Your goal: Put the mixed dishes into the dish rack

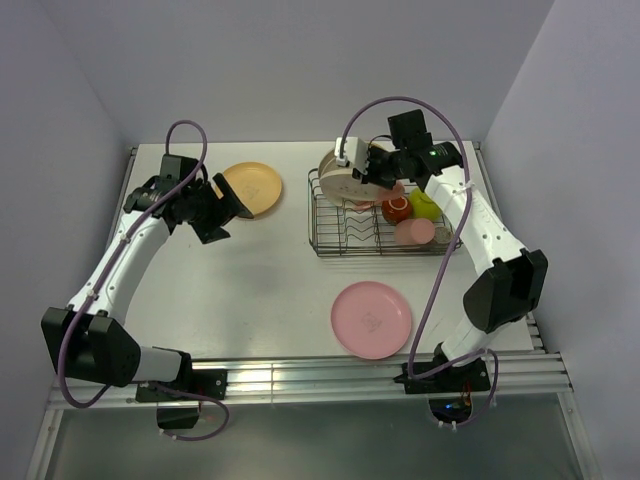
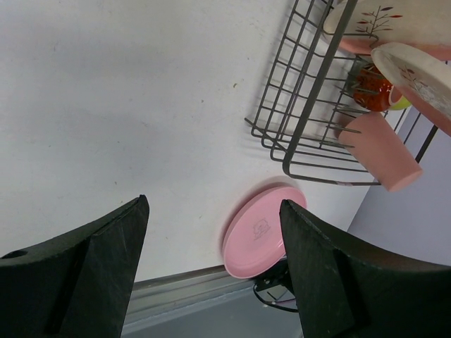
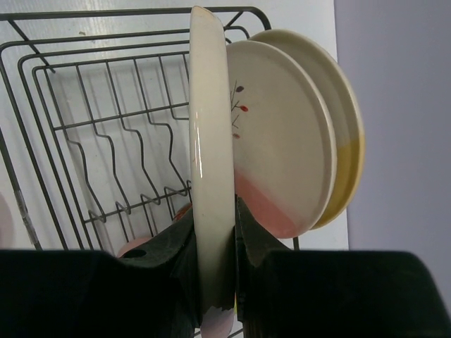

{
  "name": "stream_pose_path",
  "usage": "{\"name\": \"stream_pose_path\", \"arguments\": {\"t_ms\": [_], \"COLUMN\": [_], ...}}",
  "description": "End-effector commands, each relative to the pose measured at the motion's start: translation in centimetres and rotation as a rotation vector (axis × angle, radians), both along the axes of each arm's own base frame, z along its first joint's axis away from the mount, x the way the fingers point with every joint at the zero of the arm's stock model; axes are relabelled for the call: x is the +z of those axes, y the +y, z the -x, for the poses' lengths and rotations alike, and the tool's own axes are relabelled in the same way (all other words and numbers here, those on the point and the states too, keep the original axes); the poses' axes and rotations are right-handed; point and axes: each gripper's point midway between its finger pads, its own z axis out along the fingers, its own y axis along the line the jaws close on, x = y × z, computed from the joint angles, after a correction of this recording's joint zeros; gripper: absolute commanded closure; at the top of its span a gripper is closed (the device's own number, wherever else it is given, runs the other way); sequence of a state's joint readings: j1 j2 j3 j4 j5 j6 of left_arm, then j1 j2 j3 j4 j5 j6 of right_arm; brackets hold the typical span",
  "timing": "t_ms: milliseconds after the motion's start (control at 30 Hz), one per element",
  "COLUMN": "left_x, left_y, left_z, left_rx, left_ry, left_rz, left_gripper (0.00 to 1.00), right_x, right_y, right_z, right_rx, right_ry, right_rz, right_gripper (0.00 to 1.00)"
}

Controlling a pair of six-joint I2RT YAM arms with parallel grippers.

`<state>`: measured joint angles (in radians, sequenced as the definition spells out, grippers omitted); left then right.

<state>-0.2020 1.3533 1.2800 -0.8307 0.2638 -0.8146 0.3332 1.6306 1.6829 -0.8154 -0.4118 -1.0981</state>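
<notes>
Top view, step: right claw [image 1: 372, 168] is clamped on a cream plate [image 1: 338, 172], held on edge over the far corner of the dish rack [image 1: 318, 232]. Judged to be mid-slotting, not released.
Top view, loaded: dark red mug [image 1: 397, 209], lime bowl [image 1: 426, 205] and pink tumbler [image 1: 414, 232] lie inside the wires, on the arm's side of that claw.
Top view, left claw [image 1: 232, 212]: fingers spread, holding nothing; yellow-orange plate [image 1: 253, 187] lies just beyond its tips.
Top view, left to load: pink plate [image 1: 371, 318] lies flat on the table [image 1: 270, 270], well behind both claws, close to the near edge.
Left wrist, claw: left claw [image 2: 213, 208] gapes wide with nothing held between the fingers. The pink plate [image 2: 261, 232] lies past the tips, the dish rack [image 2: 303, 105] farther off.
Right wrist, grip: right claw [image 3: 215, 239] pinches the cream plate [image 3: 210, 141] at its lower rim, upright and edge-on.
Right wrist, neighbours: cream-and-pink plate [image 3: 282, 155] stands close on one flank, cream-and-yellow plate [image 3: 349, 141] behind it.
Right wrist, open room: bare prongs of the dish rack [image 3: 106, 127] on the other flank.
Right wrist, seating: cannot tell whether the rim sits between prongs.
Next move: calls for lowering straight, keeping off the neighbour's face, then letting go.
</notes>
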Motion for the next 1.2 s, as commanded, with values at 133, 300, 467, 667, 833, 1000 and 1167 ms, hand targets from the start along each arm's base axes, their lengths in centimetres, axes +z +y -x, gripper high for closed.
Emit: {"name": "stream_pose_path", "arguments": {"t_ms": [133,300,467,667,833,1000,1167], "left_x": [-0.7,-1.5,-2.9,-4.3,-4.2,-4.0,-4.4], "left_y": [-0.2,-0.1,-0.2,-0.3,-0.3,-0.2,-0.1], "left_z": [-0.5,-0.4,-0.3,0.0,0.1,0.2,0.6], "left_rx": [-0.024,-0.026,-0.025,-0.021,-0.026,-0.029,-0.033], "left_ry": [-0.008,0.009,0.037,0.066,0.062,0.060,0.072], "left_rz": [-0.016,-0.022,-0.021,-0.014,-0.015,-0.018,-0.022], "left_gripper": [0.19,0.19,0.19,0.19,0.20,0.20,0.20], "right_x": [0.7,-0.8,-0.7,1.9,1.6,1.2,0.2], "right_y": [0.5,0.7,0.1,0.9,2.0,2.3,2.3], "right_z": [-2.1,-2.5,-4.4,-5.7,-5.1,-4.8,-5.3], "right_rx": [0.023,0.018,-0.043,-0.017,0.017,0.027,0.009], "right_ry": [-0.086,-0.043,-0.100,-0.172,-0.156,-0.164,-0.129], "right_rz": [-0.006,-0.006,0.022,0.036,0.051,0.082,0.060], "right_gripper": [1.00,1.00,1.00,1.00,1.00,1.00,1.00]}}
